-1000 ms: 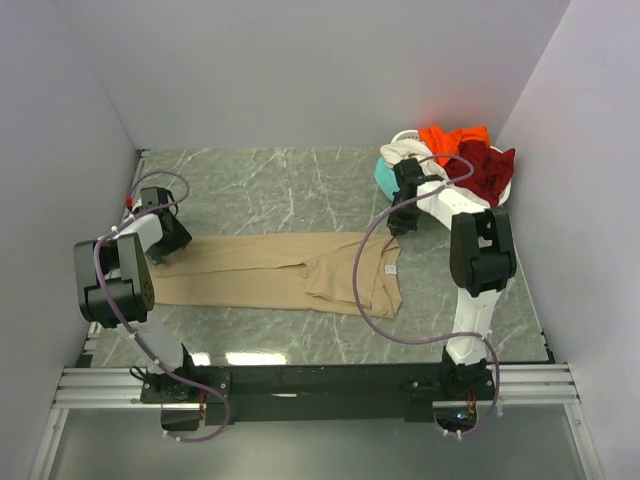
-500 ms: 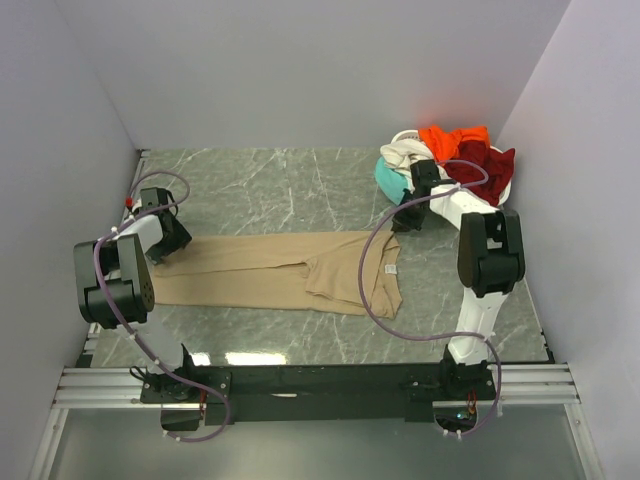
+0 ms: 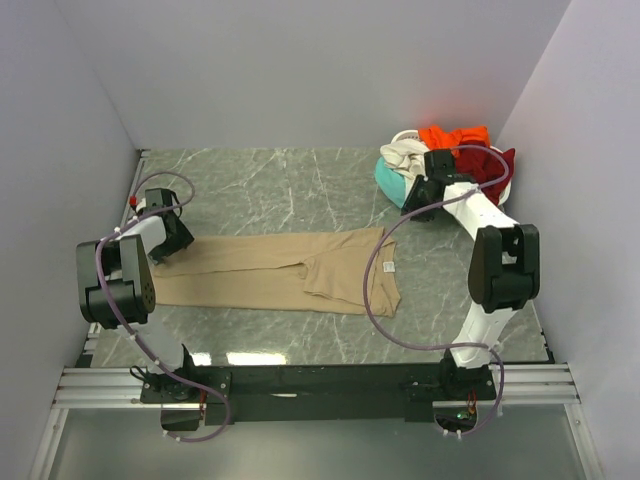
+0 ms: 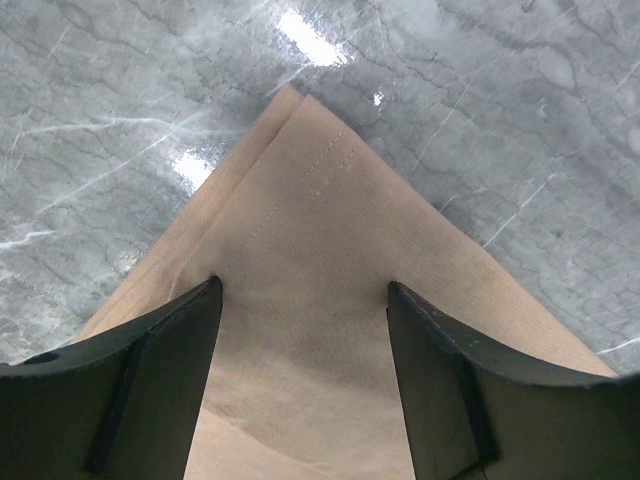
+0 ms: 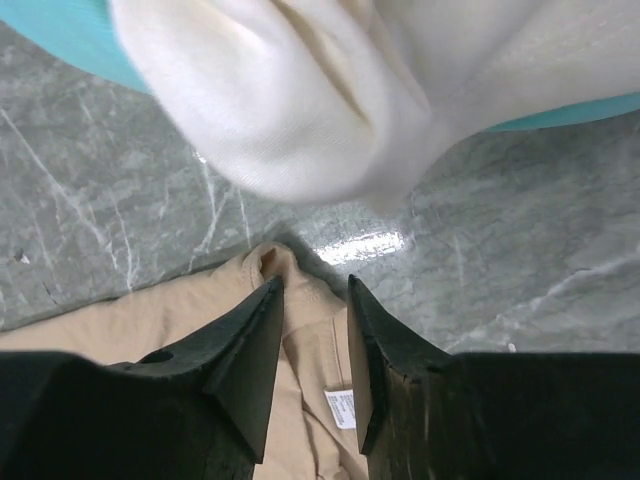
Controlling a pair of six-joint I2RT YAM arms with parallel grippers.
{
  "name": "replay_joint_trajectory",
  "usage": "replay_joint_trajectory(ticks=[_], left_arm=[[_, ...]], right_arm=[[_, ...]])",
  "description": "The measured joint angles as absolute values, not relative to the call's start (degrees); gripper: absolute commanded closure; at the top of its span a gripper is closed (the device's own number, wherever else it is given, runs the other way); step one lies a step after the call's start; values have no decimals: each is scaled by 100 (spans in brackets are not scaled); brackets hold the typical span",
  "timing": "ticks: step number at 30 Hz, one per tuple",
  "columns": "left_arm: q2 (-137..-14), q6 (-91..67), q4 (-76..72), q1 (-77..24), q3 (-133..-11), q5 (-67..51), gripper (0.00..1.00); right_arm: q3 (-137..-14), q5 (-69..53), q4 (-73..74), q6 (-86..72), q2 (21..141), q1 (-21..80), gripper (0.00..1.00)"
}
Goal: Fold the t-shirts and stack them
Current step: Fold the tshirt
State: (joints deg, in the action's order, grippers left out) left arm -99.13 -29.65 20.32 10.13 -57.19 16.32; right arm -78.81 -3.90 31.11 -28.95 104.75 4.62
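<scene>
The large tan t-shirt [image 3: 280, 270] lies flat and stretched left to right across the table. My left gripper [image 3: 170, 243] is open over its left corner, and in the left wrist view the gripper [image 4: 303, 288] has its fingers wide apart on the flat tan cloth [image 4: 320, 220]. My right gripper [image 3: 418, 205] is raised just beyond the shirt's right corner. It is slightly open and empty [image 5: 313, 285], with the tan shirt [image 5: 180, 310] below. The cream-white [image 3: 400, 155], bright orange [image 3: 450, 135] and dark red [image 3: 490, 168] shirts sit heaped in a teal basket at the back right.
The heap lies in the back right corner against the grey walls. In the right wrist view the cream shirt [image 5: 280, 100] hangs close ahead over the teal basket [image 5: 50, 30]. The tan shirt's white label [image 3: 390, 268] faces up near its right end.
My right gripper has let go of the tan shirt's right corner and moved back and right toward the heap. The left arm has hardly moved.
</scene>
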Motion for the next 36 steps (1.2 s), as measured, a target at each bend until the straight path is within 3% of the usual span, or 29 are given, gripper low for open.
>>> replay_joint_trajectory(ticks=[9,15,28,31,34,36], left_arm=[[-9909,-2963,2018,1004,-5710,1638,27],[-9898,-2961,1999,1002,-5693,1640,27],[-9894,-2961,1992,1002,-5686,1643,27],[-9894,-2961,1994,1002,-5686,1645,27],[-9894,-2961,1994,1002,-5686,1647,27],[-9898,-2963,1994,1002,-5686,1649,27]], right_arm=[[-7878,-235,3151,-2694,10370,1059,60],[-8136,-132,3280,-2687,10906,1551,60],[-8226,344,3535,-2563,11393,1557,63],[-8226,287,3474,-2565,11428,1527,68],[-8224,167,3385,-2565,11500,1461,82],[-8221,75,3336,-2576,11526,1400,97]])
